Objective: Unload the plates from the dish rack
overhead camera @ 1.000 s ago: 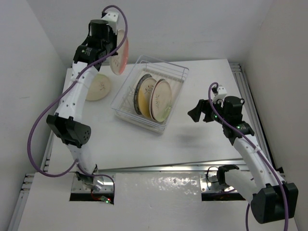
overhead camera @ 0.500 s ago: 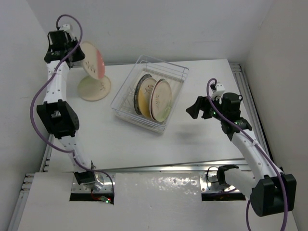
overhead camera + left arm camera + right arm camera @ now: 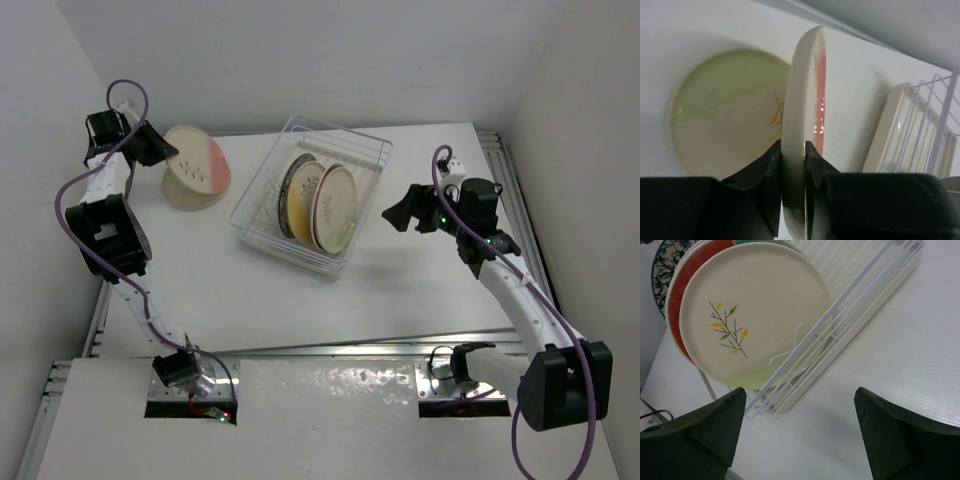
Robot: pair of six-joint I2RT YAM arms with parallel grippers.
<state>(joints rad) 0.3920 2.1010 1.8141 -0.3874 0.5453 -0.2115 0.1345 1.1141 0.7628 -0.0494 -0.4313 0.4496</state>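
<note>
Chipping worries me: my left hand point(image 3: 792, 150) is clenched on the pink-faced plate point(image 3: 801, 90), tilted over the cream plate point(image 3: 725, 110) left of the dish rack point(image 3: 342, 131); dropping it edge-first could crack both.

Lab test cell: plain white walls point(image 3: 400, 60), white table point(image 3: 400, 290), aluminium rails point(image 3: 330, 347) at edges.

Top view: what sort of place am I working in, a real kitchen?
Probably a lab test cell, not a kitchen: a bare white table boxed in by plain white walls, with metal rails along its edges. Only the dish rack and plates are kitchenware.
</note>
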